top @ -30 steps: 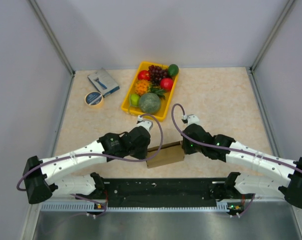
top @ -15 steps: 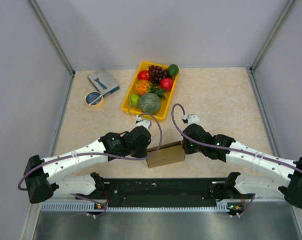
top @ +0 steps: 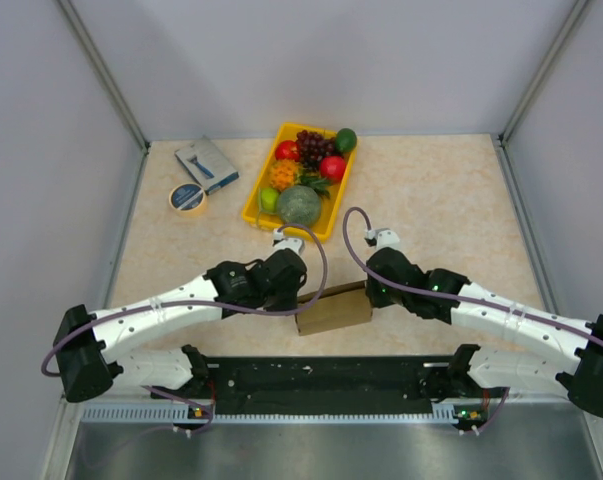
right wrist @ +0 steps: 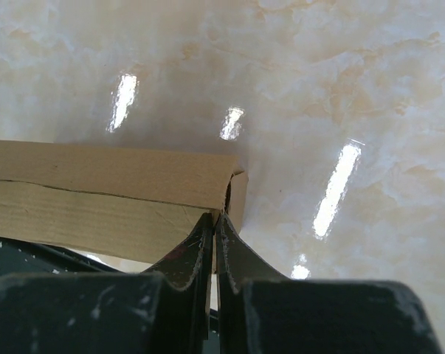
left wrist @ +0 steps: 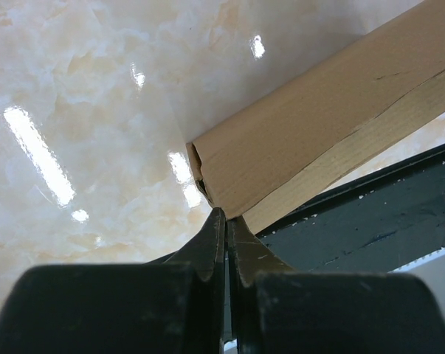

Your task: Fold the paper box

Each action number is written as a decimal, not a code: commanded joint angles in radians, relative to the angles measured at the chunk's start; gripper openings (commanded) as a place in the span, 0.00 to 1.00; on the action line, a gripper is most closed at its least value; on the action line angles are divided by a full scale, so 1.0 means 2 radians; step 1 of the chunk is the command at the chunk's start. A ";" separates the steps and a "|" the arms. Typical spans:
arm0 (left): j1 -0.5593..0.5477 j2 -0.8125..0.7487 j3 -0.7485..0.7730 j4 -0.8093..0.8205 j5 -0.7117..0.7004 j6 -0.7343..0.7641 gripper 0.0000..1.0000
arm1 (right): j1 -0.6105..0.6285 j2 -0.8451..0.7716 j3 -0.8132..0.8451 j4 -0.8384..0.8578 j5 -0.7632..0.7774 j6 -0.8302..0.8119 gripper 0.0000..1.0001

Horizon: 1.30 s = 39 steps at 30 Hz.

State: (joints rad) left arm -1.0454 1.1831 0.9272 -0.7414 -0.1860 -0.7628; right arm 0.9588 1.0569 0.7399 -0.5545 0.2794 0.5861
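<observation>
**At the near edge of the table, both my grippers pinch the ends of the box**

Over the table from above, the paper box (top: pixel 333 311) lies close to the near edge, about midway between the left and right sides. It is folded into a long, flat brown tube, just beyond the black base rail (top: pixel 321 378). My left gripper (top: pixel 298 298) is at its left end and my right gripper (top: pixel 367 294) at its right end, but my wrists hide the fingers in this view. Well apart from the box, toward the far edge, sits the yellow tray (top: pixel 252 203) of fruit. A blue-grey box (top: pixel 207 165) and a roll of tape (top: pixel 187 198) lie near the far-left corner on the marbled table (top: pixel 441 190).

From my left wrist, my left gripper (left wrist: pixel 223 215) has its two fingers pressed almost flat together, with only a hairline between them. Their tips close on the lower corner of the paper box (left wrist: pixel 311 140), at an end that shows a dark opening. A paler strip of card runs along the box's near side, away from the tips. The black rail (left wrist: pixel 370 228) shows behind it.

From my right wrist, my right gripper (right wrist: pixel 213 220) is likewise nearly closed. A thin sliver of pale card shows between the fingers, which grip the near corner of the paper box (right wrist: pixel 111 188). The box's upper panel overlaps a lower one along a dark seam, and its end wall stands slightly away at the corner.
</observation>
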 commanded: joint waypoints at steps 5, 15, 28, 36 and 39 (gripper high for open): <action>-0.003 0.017 0.034 0.079 0.038 -0.022 0.00 | 0.008 0.009 0.002 0.020 -0.042 0.009 0.00; -0.001 -0.009 0.017 0.092 0.019 -0.039 0.00 | 0.009 0.010 0.001 0.020 -0.041 0.011 0.00; 0.001 -0.002 0.000 0.118 0.026 -0.065 0.00 | 0.011 0.012 0.001 0.021 -0.042 0.012 0.00; 0.001 -0.004 -0.005 0.119 0.020 -0.080 0.00 | 0.012 0.014 0.001 0.023 -0.042 0.013 0.00; 0.001 -0.002 -0.005 0.119 0.019 -0.080 0.00 | 0.012 0.015 0.001 0.023 -0.042 0.012 0.00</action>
State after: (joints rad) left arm -1.0344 1.1828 0.9211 -0.7155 -0.2005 -0.8745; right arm 0.9592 1.0637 0.7399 -0.5533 0.2970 0.5873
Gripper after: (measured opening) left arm 0.010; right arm 0.007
